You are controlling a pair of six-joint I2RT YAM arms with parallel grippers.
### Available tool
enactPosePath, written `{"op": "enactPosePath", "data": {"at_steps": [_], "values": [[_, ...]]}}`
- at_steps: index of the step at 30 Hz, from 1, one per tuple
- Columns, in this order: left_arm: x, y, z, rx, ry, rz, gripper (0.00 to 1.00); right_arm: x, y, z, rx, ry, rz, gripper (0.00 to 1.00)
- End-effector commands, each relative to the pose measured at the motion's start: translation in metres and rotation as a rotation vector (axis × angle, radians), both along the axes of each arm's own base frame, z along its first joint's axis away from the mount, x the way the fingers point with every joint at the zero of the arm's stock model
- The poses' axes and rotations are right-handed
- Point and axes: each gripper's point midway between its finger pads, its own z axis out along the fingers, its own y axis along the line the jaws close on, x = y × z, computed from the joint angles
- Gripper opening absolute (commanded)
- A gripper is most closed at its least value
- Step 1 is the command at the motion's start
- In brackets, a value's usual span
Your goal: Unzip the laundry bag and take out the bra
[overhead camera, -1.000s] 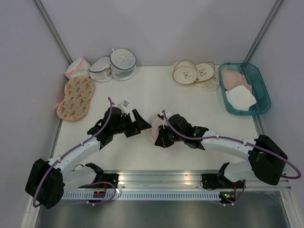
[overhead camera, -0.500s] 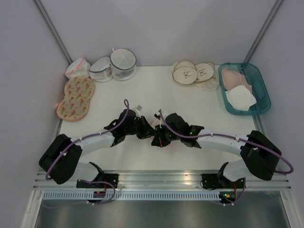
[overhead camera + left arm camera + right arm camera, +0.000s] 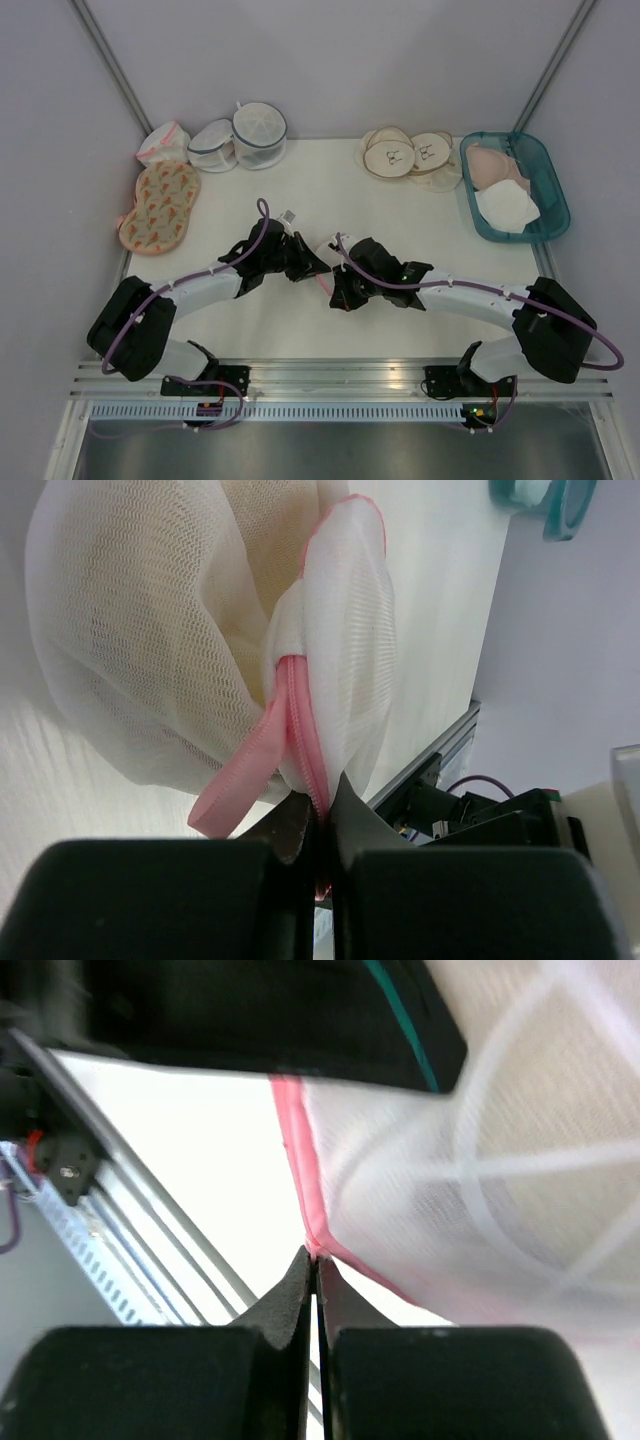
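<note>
1. Top external view
   1.1. Both arms reach toward the middle of the table (image 3: 300, 195), and their grippers meet there.
   1.2. The laundry bag (image 3: 326, 281) lies between them. The gripper bodies cover most of it, leaving only slivers of white mesh and pink edge visible.
   1.3. The left gripper (image 3: 318, 268) comes in from the left and the right gripper (image 3: 338, 296) from the right. This view does not show how the jaws stand.
   1.4. Well apart at the far edge are two mesh bags with grey-blue rims (image 3: 240, 135), a pink-edged pouch (image 3: 160, 143), a patterned pad (image 3: 160, 205), a stack of round cups (image 3: 405, 155) and a teal tray (image 3: 549, 168).

2. Left wrist view
   2.1. The left gripper (image 3: 325, 815) has its fingers pressed together, pinching the pink zipper rim (image 3: 300, 720) at its lower end.
   2.2. The laundry bag (image 3: 170, 630) bulges just above the fingertips, with its mesh puffed and the rim running upward from the pinch.

3. Right wrist view
   3.1. The right gripper (image 3: 315, 1258) has its fingers pressed together, with the tips nipping the pink zipper rim (image 3: 298, 1150).
   3.2. The laundry bag (image 3: 500, 1160) fills the right half of the frame and is blurred.
</note>
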Motion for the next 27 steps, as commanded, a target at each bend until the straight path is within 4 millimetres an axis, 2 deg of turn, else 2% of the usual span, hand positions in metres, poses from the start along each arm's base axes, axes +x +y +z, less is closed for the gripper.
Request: {"op": "enactPosePath", "data": {"at_steps": [1, 2, 4, 8, 11, 12, 14, 17, 19, 20, 22, 23, 24, 25, 27], "values": [[0.037, 0.006, 0.014, 0.033, -0.109, 0.045, 0.02, -0.014, -0.018, -0.023, -0.140, 0.069, 0.032, 0.00], [0.037, 0.006, 0.014, 0.027, -0.103, 0.031, 0.02, -0.010, -0.029, -0.035, -0.207, 0.065, -0.007, 0.00], [0.039, 0.006, 0.011, 0.030, -0.101, 0.002, 0.02, -0.006, -0.043, -0.045, -0.289, 0.061, -0.056, 0.00], [0.045, 0.005, 0.011, 0.048, -0.129, -0.081, 0.02, 0.033, -0.086, -0.055, -0.512, -0.062, -0.281, 0.01], [0.039, 0.002, 0.002, 0.067, -0.115, -0.190, 0.02, 0.052, -0.112, -0.059, -0.622, -0.095, -0.391, 0.00], [0.043, 0.000, 0.007, 0.062, -0.129, -0.210, 0.02, 0.066, -0.125, -0.055, -0.670, -0.147, -0.466, 0.00], [0.041, -0.002, 0.007, 0.064, -0.144, -0.270, 0.02, 0.080, -0.141, -0.051, -0.707, -0.180, -0.549, 0.00], [0.041, -0.013, 0.008, 0.043, -0.156, -0.383, 0.02, 0.105, -0.150, -0.033, -0.698, -0.261, -0.647, 0.00], [0.041, -0.019, 0.007, 0.032, -0.163, -0.452, 0.02, 0.113, -0.152, -0.025, -0.691, -0.284, -0.673, 0.01], [0.048, -0.020, 0.011, 0.057, -0.187, -0.482, 0.02, 0.115, -0.151, -0.022, -0.683, -0.289, -0.677, 0.00], [0.059, -0.018, 0.002, 0.106, -0.193, -0.469, 0.20, 0.120, -0.145, -0.012, -0.639, -0.305, -0.672, 0.01], [0.072, -0.013, 0.000, 0.162, -0.204, -0.406, 0.33, 0.118, -0.140, -0.011, -0.613, -0.295, -0.651, 0.01], [0.076, -0.009, 0.000, 0.185, -0.211, -0.377, 0.48, 0.117, -0.138, -0.010, -0.597, -0.290, -0.638, 0.01], [0.084, -0.002, 0.007, 0.227, -0.243, -0.316, 0.67, 0.117, -0.132, -0.003, -0.555, -0.301, -0.620, 0.00], [0.084, 0.009, 0.010, 0.266, -0.238, -0.229, 0.77, 0.109, -0.119, -0.003, -0.485, -0.266, -0.556, 0.01]]}}
